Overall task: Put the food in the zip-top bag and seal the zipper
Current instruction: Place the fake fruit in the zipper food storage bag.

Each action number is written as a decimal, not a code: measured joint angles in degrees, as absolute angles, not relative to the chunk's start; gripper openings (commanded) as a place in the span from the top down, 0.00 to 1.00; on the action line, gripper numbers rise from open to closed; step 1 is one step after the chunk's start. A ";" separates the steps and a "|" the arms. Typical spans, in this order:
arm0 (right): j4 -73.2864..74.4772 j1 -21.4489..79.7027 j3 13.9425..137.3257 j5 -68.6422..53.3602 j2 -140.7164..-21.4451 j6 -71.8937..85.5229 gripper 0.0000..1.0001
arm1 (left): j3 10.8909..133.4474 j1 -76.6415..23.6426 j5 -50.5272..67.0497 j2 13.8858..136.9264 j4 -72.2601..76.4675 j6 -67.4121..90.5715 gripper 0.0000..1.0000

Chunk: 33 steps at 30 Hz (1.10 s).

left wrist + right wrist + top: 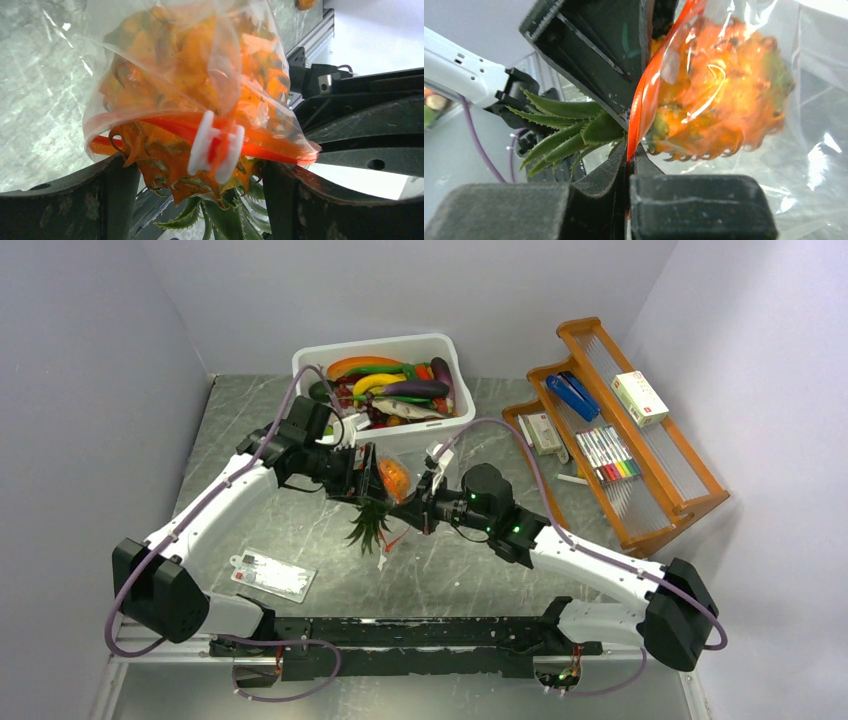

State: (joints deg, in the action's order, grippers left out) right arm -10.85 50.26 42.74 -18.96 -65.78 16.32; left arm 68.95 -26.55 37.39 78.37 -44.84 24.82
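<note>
Orange pineapple [165,170] with dark flecks, green leaves [569,132]. Clear bag [819,160], orange-red zipper [165,122], white slider [215,147]. Grey marbled table [450,570], white tub [405,437], orange-brown rack [700,478].

No lettering can be read: print on the white card [273,574] and small box [640,397] is too small.

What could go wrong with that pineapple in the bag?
The leafy crown sticks out past the zipper, so the zip-top bag may not seal. The right end effector pinches only the bag's thin edge, which could slip. If the left end effector lets go, the pineapple might fall out.
</note>
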 measured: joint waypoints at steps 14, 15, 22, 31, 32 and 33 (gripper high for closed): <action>-31.03 50.22 36.38 -18.55 -64.99 38.70 1.00 | 74.78 -26.72 34.28 76.93 -49.28 29.02 0.06; -31.97 50.17 35.53 -18.33 -64.71 39.86 1.00 | 75.57 -26.72 34.28 76.93 -50.28 29.23 0.06; -35.35 45.41 29.95 -19.07 -62.96 46.54 1.00 | 79.75 -26.72 31.35 74.94 -54.52 31.16 0.21; -35.66 41.50 28.86 -23.20 -61.10 49.15 1.00 | 75.40 -26.74 21.17 65.45 -53.63 31.90 0.43; -35.57 41.39 28.93 -23.49 -61.10 49.12 1.00 | 73.38 -26.74 21.15 64.82 -52.53 31.77 0.44; -35.31 41.30 29.02 -23.79 -61.12 49.08 1.00 | 71.40 -26.74 21.15 64.69 -51.35 31.51 0.41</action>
State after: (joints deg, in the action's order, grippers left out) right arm -35.31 41.30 29.02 -23.79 -61.12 49.08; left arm 71.40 -26.74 21.15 64.69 -51.35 31.51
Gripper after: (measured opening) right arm 0.004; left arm 0.583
